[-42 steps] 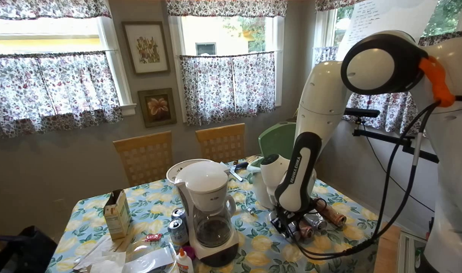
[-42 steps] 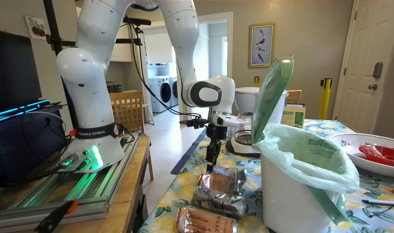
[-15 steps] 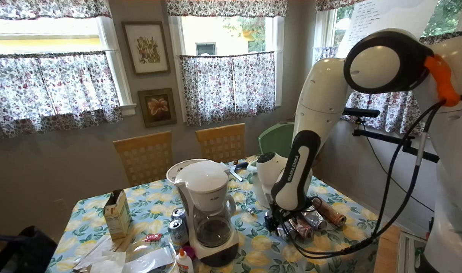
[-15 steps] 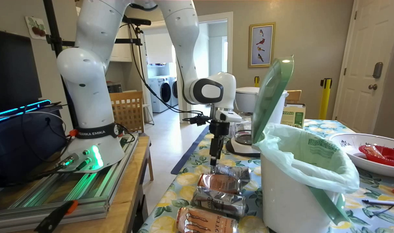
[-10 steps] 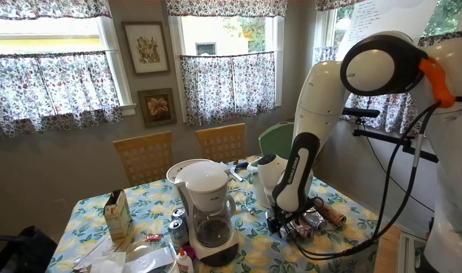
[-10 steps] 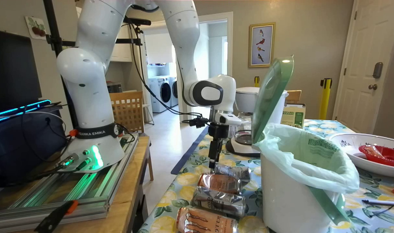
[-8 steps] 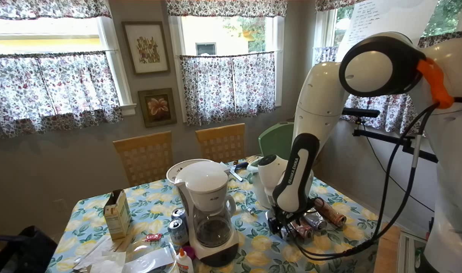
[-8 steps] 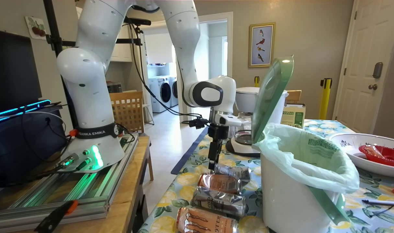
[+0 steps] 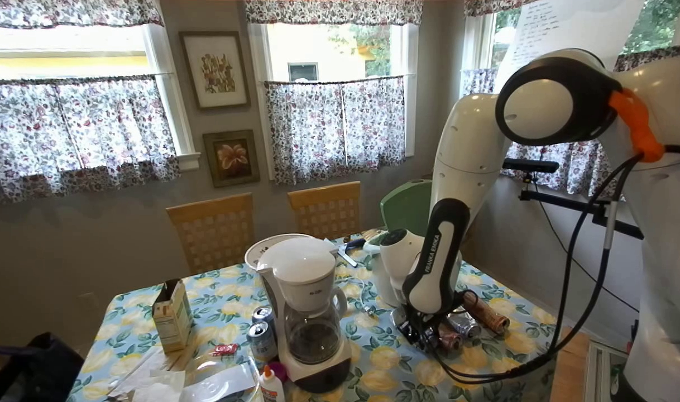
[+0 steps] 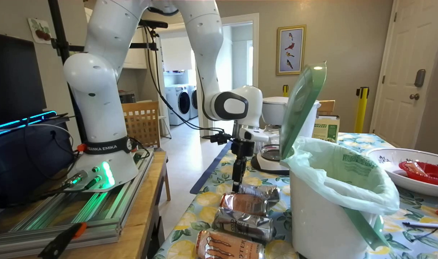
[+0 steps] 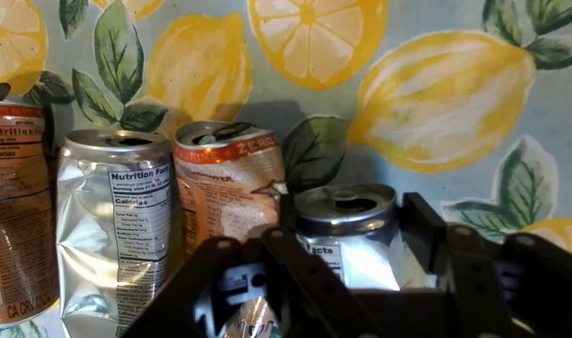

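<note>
Lying in a row on the pale-blue, lemon-printed tablecloth (image 9: 382,363), near the edge beside the robot's white base (image 10: 104,158), are four metal drink cans (image 10: 244,223). Last towards the white coffee maker (image 9: 301,273) comes the silver can with a dark-blue rim (image 11: 361,267). The black gripper (image 11: 351,202) has a finger close by each side of it; whether it is clamped, I cannot tell. Floral curtains (image 9: 340,125) hang at windows (image 9: 340,47) in grey walls (image 9: 105,240), and white washing machines (image 10: 173,104) stand beyond a doorway (image 10: 255,54).

Next in the row, the dented orange can with a red band (image 11: 225,183) reads "ZERO"; the crumpled silver can (image 11: 88,202) shows "Nutrition Facts"; the outermost orange can (image 11: 13,211) bears "CA CRV" and, in an exterior view, "STER". A beige-and-green carton (image 10: 326,131) towards the far edge says "BAKERY", the white arm (image 9: 468,139) "FRANKA EMIKA".

Hidden behind the gripper is that rimmed can's lower part, and the wrist view crops the outermost can. Print on the pale-green bag (image 10: 330,183) in the white bin (image 10: 321,223) is unreadable.
</note>
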`<state>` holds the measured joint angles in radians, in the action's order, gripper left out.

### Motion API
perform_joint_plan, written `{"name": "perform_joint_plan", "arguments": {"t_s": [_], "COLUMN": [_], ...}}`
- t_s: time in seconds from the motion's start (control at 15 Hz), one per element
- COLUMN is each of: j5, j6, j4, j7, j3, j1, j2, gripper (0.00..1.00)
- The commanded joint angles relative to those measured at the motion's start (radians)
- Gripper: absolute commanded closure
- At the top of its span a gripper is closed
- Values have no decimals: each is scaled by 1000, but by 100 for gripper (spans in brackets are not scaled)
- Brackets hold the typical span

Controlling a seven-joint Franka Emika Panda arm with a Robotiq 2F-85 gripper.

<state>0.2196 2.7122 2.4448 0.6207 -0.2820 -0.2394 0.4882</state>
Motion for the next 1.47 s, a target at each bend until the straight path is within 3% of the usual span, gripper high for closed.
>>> {"name": "perform_joint_plan", "arguments": {"t_s": [0.0, 0.47, 0.67, 1.0, 1.07, 1.4], "j5": [10, 1, 17, 65, 79, 178], "j6": [3, -5, -14, -38, -41, 43], "j4": [-9, 24, 45, 62, 65, 104], "j7": [-8, 1, 16, 43, 45, -16], "j3": [-3, 22, 31, 37, 38, 29], "j1": [-10, -31, -43, -49, -43, 9], "j2": [-4, -102, -165, -229, -232, -204], "gripper": [67, 73, 100, 100, 80, 47]}}
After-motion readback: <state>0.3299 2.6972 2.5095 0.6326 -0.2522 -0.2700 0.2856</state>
